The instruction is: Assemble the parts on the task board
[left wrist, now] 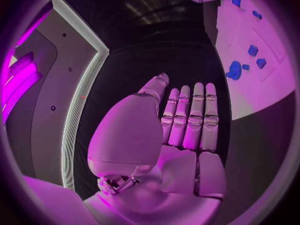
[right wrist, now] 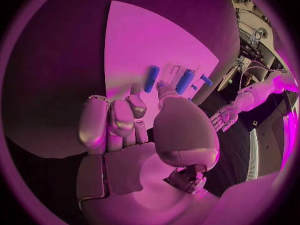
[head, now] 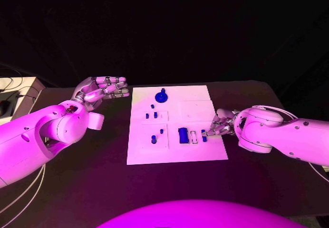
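Observation:
The white task board (head: 206, 154) lies in the middle of the black table. On it are a round blue part (head: 161, 97) at the far end, several small blue pieces (head: 151, 115) near the middle, and a larger blue block (head: 183, 135) beside a slim blue bar (head: 203, 135) near the right edge. My right hand (head: 218, 124) hangs over that right edge, its bent fingertips (right wrist: 134, 104) just short of the bar (right wrist: 152, 78) and the thumb by it. It holds nothing. My left hand (head: 102, 90) hovers left of the board, fingers (left wrist: 190, 117) straight and empty.
A pale box (head: 17, 92) with cables sits at the table's left edge. Bare black tabletop (head: 89, 180) lies in front of the board and on both sides of it.

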{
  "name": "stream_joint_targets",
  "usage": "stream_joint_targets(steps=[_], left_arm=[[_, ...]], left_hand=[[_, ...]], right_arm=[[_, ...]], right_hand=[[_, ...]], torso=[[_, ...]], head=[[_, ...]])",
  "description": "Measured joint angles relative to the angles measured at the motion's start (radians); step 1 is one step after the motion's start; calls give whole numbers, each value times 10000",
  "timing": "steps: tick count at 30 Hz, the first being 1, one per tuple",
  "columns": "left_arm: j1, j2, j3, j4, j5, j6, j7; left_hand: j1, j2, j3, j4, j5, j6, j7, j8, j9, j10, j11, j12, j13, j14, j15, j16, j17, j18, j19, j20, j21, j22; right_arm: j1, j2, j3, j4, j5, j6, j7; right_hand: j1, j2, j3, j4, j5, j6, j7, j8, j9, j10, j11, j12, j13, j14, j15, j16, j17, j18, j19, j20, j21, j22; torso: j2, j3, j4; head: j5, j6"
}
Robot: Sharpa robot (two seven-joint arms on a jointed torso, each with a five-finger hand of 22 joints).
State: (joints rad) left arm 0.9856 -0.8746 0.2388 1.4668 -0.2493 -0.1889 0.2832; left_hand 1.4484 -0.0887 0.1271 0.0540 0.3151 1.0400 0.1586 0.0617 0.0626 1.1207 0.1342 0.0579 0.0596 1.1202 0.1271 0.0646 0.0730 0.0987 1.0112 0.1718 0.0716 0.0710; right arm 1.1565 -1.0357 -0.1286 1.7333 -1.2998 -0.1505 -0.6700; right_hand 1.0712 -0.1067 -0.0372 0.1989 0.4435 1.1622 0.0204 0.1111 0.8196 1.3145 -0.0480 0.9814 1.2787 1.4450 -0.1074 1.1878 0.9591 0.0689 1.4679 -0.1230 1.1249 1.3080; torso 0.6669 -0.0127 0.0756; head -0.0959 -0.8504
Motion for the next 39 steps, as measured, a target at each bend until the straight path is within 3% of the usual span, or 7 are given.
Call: stream_joint_targets(steps=[6, 9, 23, 29, 32, 34, 39], left_arm=[[0, -10, 0, 9, 2, 8, -5], [0, -14, 0, 14, 4, 11, -7], [0, -42, 0, 22, 13, 16, -25], [0, -43, 0, 25, 16, 18, -35], [0, -46, 0, 26, 17, 18, -40], [0, -47, 0, 27, 17, 18, -43], [0, -47, 0, 31, 18, 19, -49]], left_hand=[[0, 0, -42, 42, 0, 0, 0, 0, 0, 0, 0, 0, 0, 0, 0, 0, 0, -1, 0, 0, 0, 0], [0, 0, -42, 42, 0, 0, 0, 0, 0, 0, 0, 0, 0, 0, 0, 0, 0, 0, 0, 0, 0, 0], [0, 0, -111, 110, 0, 0, 0, 0, 0, -38, 39, 0, 0, 0, 0, 0, 5, 0, 0, 0, 0, 0], [0, 0, -111, 110, 0, 0, 0, 0, 0, -38, 38, 0, 0, 0, 0, 0, 9, 0, 0, 0, 0, 0], [24, 23, -110, 110, 0, 0, -1, 0, 0, -38, 38, 0, 0, 0, 0, 0, 9, 0, 0, 0, 0, 0], [42, 42, -110, 110, 0, 0, 0, 0, 0, -38, 38, 0, 0, 0, 0, 0, 9, 0, 0, 0, 0, 0], [42, 42, -110, 110, 0, 0, 0, 0, 0, -38, 38, 0, 0, 0, 0, 0, 8, -1, 0, 0, 0, 0]], right_arm=[[-117, 194, 1, -158, -26, -8, -121], [-144, 276, 17, -176, 6, -47, -124], [-229, 404, 43, -207, 233, -313, -104], [-263, 453, 62, -242, 245, -329, -86], [-273, 480, 70, -254, 240, -323, -73], [-278, 496, 75, -262, 232, -314, -63], [-292, 561, 86, -330, 186, -262, -16]], right_hand=[[-63, 346, -299, -642, 1075, -79, 79, -209, -217, -34, 35, -33, -13, 0, 0, 0, 15, 0, -36, 36, 0, -1], [-93, 479, -396, -818, 1251, -80, 80, -301, -284, -65, 67, -58, -42, 0, 0, 0, 31, 0, -36, 36, 0, -1], [-107, 539, -386, -673, 1318, -61, 63, -297, -339, -66, 75, -58, -59, -38, 38, 0, 88, 0, 1, 73, 0, -4], [429, 907, -271, -1472, 1527, -41, 76, -223, -309, -62, 79, -58, -74, -38, 37, 0, 105, 0, 1, 73, 0, -4], [681, 922, -116, -1845, 1517, -37, 78, -220, -309, -73, 69, -58, -75, -38, 38, 0, 121, -1, 1, 73, 0, -5], [760, 916, 69, -2029, 1233, -21, 94, -230, -309, -89, 53, -58, -86, -38, 38, 0, 131, -6, 1, 73, 0, -5], [846, 826, 409, -2036, 1134, -6, 114, -267, -74, -142, 72, -58, -100, -36, 40, 0, 180, -30, 1, 73, 0, -6]], torso=[[-3, -2, 4], [-2, -2, 5], [7, 6, -8], [8, 10, -8], [7, 10, -6], [5, 9, -6], [1, 8, -4]], head=[[3, 0], [21, -1], [40, -54], [33, -69], [28, -90], [21, -105], [3, -132]])
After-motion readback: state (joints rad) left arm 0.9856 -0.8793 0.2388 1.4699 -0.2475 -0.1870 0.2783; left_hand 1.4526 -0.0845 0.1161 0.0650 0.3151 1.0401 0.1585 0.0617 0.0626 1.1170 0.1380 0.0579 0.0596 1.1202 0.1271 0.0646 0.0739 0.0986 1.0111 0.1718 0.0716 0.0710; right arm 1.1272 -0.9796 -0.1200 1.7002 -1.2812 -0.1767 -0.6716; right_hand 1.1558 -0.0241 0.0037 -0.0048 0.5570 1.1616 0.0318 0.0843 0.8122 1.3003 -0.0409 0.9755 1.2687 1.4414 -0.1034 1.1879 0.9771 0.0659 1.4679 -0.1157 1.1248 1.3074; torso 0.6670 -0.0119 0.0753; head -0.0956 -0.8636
